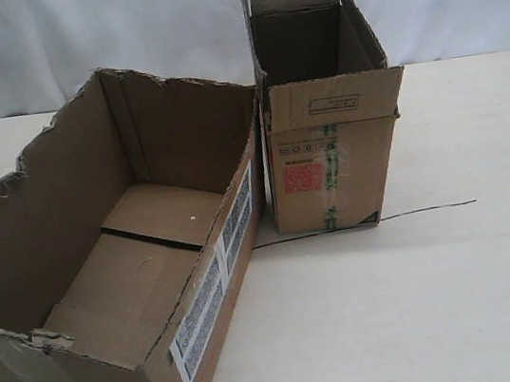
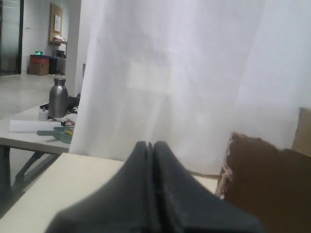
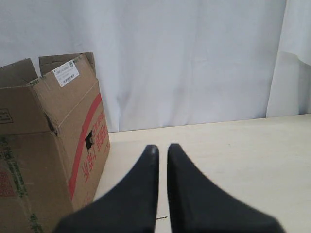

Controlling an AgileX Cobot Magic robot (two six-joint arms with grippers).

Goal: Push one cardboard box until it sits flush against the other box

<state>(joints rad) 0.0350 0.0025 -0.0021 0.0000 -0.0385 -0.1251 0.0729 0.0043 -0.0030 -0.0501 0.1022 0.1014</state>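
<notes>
The left gripper [image 2: 149,145] shows two matte black fingers [image 2: 167,194], broad at the base and tapering to narrow rounded tips. The right gripper [image 3: 162,148] is built alike: two smooth black wedge-shaped fingers [image 3: 192,194], plain, with no markings, screws or cables visible near the jaws.

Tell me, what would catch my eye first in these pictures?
Probably the cardboard box, wide, open and ragged-edged, filling the left foreground of the table. Its far corner meets the other box, taller and narrower, with a red print and green-striped tape on its front.
</notes>
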